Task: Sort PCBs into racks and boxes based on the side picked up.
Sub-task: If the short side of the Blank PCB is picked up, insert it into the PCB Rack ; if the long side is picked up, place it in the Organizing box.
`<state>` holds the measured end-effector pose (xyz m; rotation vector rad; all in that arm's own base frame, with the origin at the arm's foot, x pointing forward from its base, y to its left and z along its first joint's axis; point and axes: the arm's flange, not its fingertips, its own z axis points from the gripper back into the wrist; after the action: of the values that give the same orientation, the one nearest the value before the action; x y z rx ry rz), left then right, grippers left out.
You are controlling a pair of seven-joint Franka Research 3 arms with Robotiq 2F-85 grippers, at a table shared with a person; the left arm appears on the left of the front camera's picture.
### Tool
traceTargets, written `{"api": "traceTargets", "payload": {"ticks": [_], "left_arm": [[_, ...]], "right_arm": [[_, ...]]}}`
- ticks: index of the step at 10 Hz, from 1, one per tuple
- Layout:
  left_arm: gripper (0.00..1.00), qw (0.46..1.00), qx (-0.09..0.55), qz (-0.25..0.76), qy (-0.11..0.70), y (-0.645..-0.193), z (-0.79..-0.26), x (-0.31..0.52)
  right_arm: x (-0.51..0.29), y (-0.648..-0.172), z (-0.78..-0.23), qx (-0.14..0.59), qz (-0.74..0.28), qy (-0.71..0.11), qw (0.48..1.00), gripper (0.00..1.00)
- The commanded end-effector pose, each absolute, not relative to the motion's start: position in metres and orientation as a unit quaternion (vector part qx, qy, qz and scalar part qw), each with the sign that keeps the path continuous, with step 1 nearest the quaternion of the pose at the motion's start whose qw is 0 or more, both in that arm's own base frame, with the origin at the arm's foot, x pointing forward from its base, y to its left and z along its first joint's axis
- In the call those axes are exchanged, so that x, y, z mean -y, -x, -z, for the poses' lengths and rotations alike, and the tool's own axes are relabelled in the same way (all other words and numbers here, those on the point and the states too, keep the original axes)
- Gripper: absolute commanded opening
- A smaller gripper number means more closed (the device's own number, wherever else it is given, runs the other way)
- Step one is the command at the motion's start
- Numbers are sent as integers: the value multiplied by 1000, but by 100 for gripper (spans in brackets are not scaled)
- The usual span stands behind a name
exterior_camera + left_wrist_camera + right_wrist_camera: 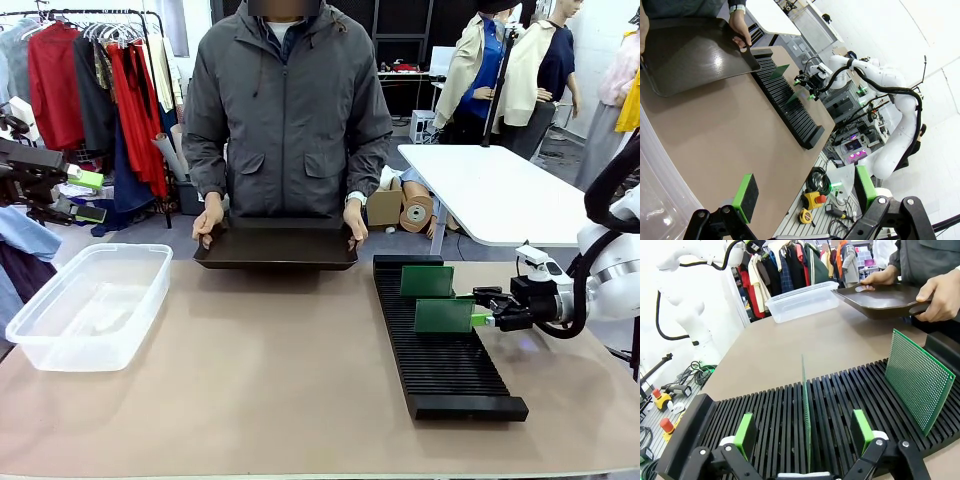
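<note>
no readable writing; right gripper wide open around racked pcb.

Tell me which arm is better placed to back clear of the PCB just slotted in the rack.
Right. The right gripper is open, its pads either side of the thin green circuit board standing in the long black slotted rack. The left gripper is open, across the table, near the clear plastic tub.

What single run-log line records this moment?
right gripper: open around PCB standing in rack | second PCB: slotted | tray: held by person | tub: empty
</note>
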<state>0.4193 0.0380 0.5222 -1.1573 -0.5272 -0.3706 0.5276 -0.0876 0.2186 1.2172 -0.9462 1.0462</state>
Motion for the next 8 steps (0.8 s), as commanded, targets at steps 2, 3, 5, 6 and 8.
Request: {"api": "traceTargets", "payload": {"ticks": [2, 3, 5, 6, 8], "left_arm": [[100, 787, 241, 170, 542, -418, -524, -38], [100, 787, 241, 170, 542, -418, -524, -38], [100, 787, 241, 170, 542, -418, -524, -38], [100, 787, 241, 170, 542, -418, -524, -38], [100, 787, 241, 170, 542, -418, -524, -38]], "right_arm": [[88, -529, -222, 409, -453, -521, 597, 100], [88, -529, -222, 409, -453, -521, 597, 100], [88, -529, -222, 409, -453, -521, 597, 100], [88, -529, -222, 409, -453, -521, 597, 100], [88, -529, -222, 409, -453, -521, 597, 100]]}}
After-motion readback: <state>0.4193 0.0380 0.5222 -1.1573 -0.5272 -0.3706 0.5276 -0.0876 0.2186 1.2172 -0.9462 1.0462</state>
